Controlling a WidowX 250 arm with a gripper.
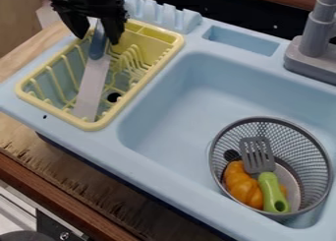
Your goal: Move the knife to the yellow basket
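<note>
Your pincer is at the upper left, pointing down over the far end of the yellow basket. Its two fingers stand apart, one on each side of the blue handle of the knife. You have a narrow gap between the handle and one finger; the other finger overlaps the handle's edge, and whether it touches, I cannot tell. So your pincer is open, and it is not clamping the knife. The knife lies slanted inside the yellow basket, its blade toward the near end.

You can count one knife, one yellow basket, one round basket, one spatula, one orange thing, one faucet and one sink. The spatula and the orange thing are both in the round basket.

The yellow basket is a rectangle with rounded corners and thin ribs. The round basket is of grey mesh with a smooth rim. The spatula has a slotted grey head and a thick green handle; the orange thing is lumpy and smooth. The sink is pale blue and glossy, and the wooden counter shows grain.
</note>
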